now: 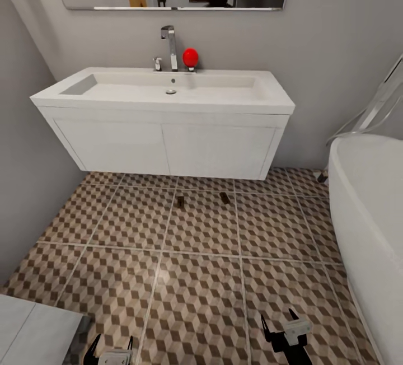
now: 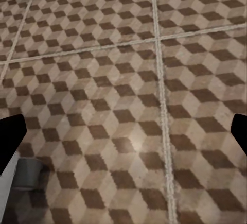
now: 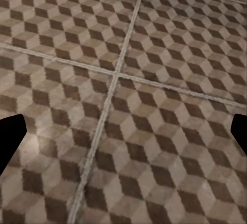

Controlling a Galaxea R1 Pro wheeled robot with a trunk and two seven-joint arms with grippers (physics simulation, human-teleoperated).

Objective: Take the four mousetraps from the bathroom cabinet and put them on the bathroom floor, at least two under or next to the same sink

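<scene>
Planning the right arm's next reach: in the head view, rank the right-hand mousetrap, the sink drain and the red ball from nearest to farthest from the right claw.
1. Right-hand mousetrap, on the floor tiles before the vanity, nearest the right claw.
2. Sink drain, mid-basin.
3. Red ball, behind the basin beside the tap.

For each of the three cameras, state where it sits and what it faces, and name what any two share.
Head view: from the robot's head, forward and down at the bathroom sink, two mousetraps on the bathroom floor; left gripper and right gripper at the bottom.
Left wrist view: down at bare tiles, black fingertips apart.
Right wrist view: down at tiles, fingertips apart.
Shared: all see the same cube-pattern floor.
</scene>
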